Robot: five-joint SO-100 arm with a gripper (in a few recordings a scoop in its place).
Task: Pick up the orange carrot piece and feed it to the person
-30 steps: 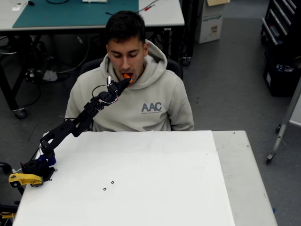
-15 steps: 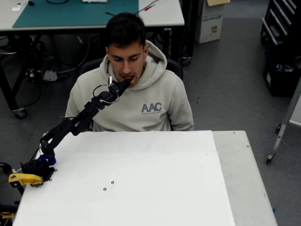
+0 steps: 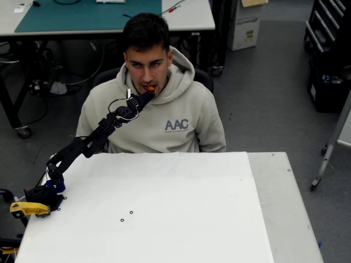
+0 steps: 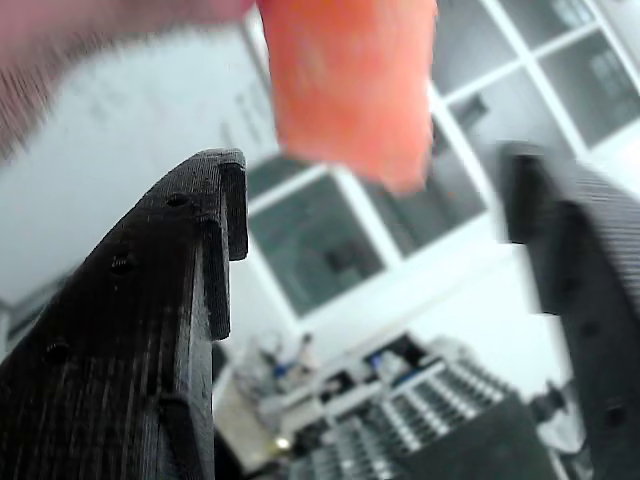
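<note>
A: Where the black arm reaches up off the white table (image 3: 164, 219), what is at its tip?
B: The gripper (image 3: 148, 94) sits right at the mouth of the person (image 3: 159, 118), who is seated behind the table in a light hoodie marked "AAC".
A: And the orange carrot piece (image 3: 149, 87)?
B: At the person's lips in the overhead view. In the wrist view the orange carrot piece (image 4: 350, 85) hangs above the 2 black fingers (image 4: 180, 300), with clear gaps on both sides.
A: So the jaws are spread apart, touching nothing?
B: Yes, released. A yellow clamp-like part (image 3: 27, 209) sits by the arm's base at the table's left edge.
</note>
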